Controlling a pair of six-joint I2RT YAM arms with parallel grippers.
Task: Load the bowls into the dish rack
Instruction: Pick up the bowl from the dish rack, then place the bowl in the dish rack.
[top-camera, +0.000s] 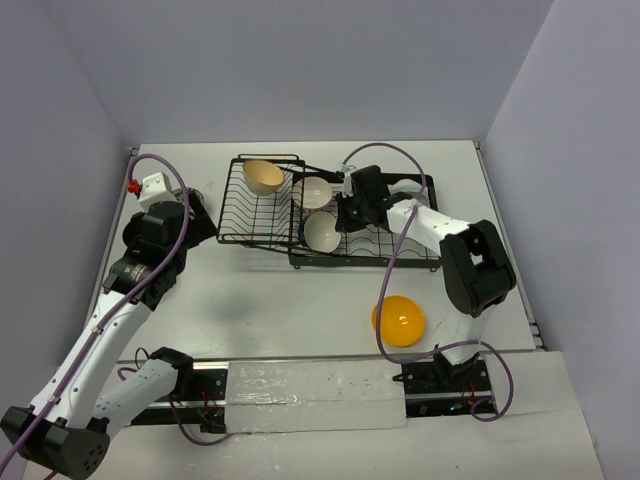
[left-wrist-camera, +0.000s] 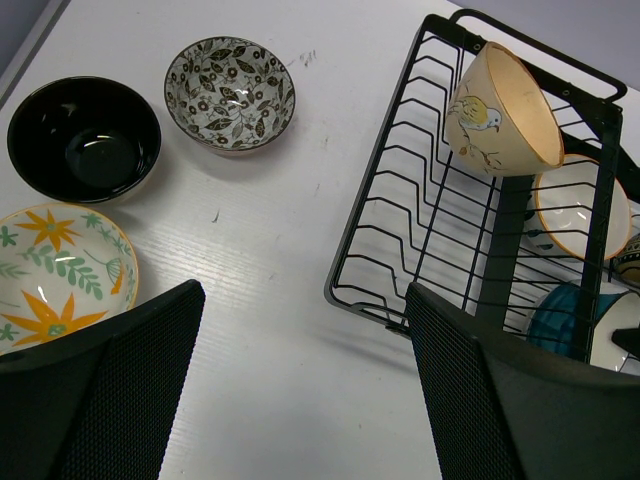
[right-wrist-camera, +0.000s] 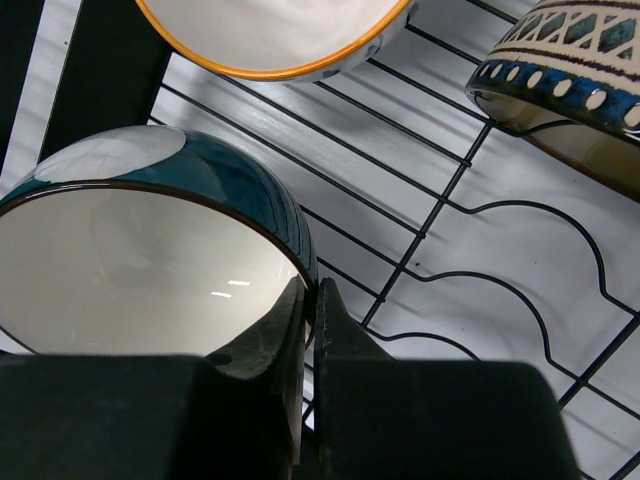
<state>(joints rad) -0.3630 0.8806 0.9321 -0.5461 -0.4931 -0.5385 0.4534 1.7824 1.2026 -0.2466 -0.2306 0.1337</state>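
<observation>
Tightly on rim of teal bowl (right-wrist-camera: 150, 250), right hand (right-wrist-camera: 309, 292).

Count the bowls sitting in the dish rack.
4. A cream bird bowl tilted in the dish rack's far left corner, an orange-rimmed white bowl beside it, a teal bowl held by the right end effector, and a blue-patterned bowl nearby. Others could be hidden.

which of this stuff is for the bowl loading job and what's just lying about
For the job: dish rack, teal bowl, bird bowl, orange-rimmed bowl, yellow bowl, black bowl, leaf bowl, flower bowl, blue patterned bowl.
Lying about: only the arms' purple cables.
</observation>
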